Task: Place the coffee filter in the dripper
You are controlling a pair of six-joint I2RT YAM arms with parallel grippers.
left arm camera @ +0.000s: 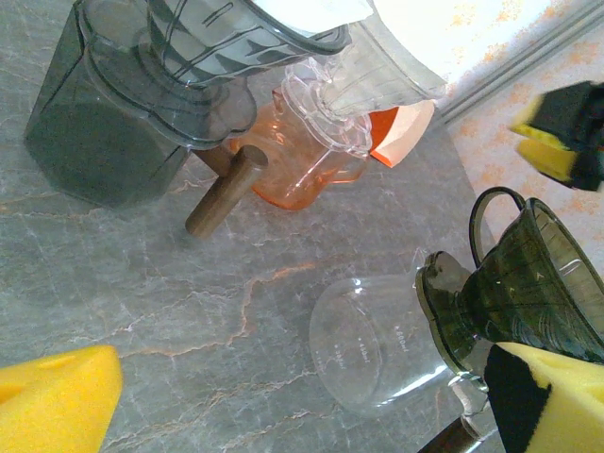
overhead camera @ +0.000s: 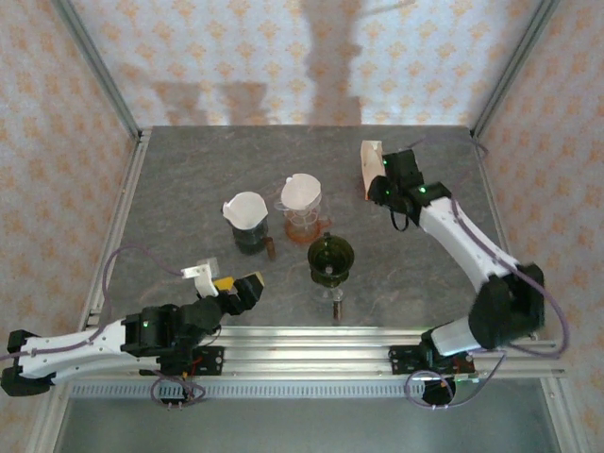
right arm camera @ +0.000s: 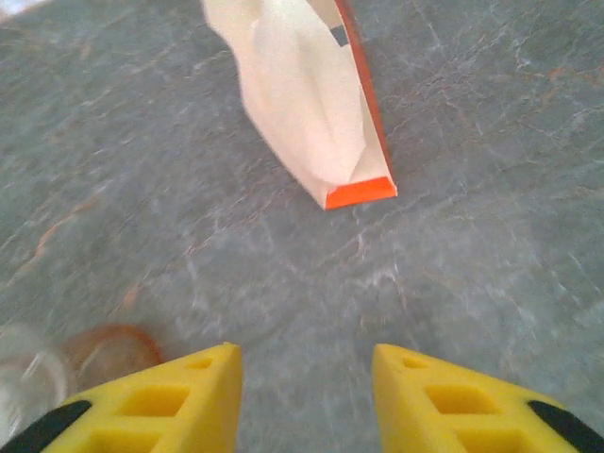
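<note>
Nearest the front edge of the grey stone table (overhead camera: 179, 198), the left gripper (overhead camera: 232, 284) sits spread wide with nothing in it. Just beyond, an empty dark green dripper (overhead camera: 330, 257) stands on a clear carafe (left arm camera: 363, 344). Behind it, 2 more drippers, a smoky grey one (overhead camera: 247, 225) and a clear one on an orange carafe (overhead camera: 304, 217), each hold a white filter. Farthest right, the right gripper (right arm camera: 302, 363), partly spread and holding nothing, faces the coffee filter stack (right arm camera: 302, 104) in its orange holder (right arm camera: 359, 192).
</note>
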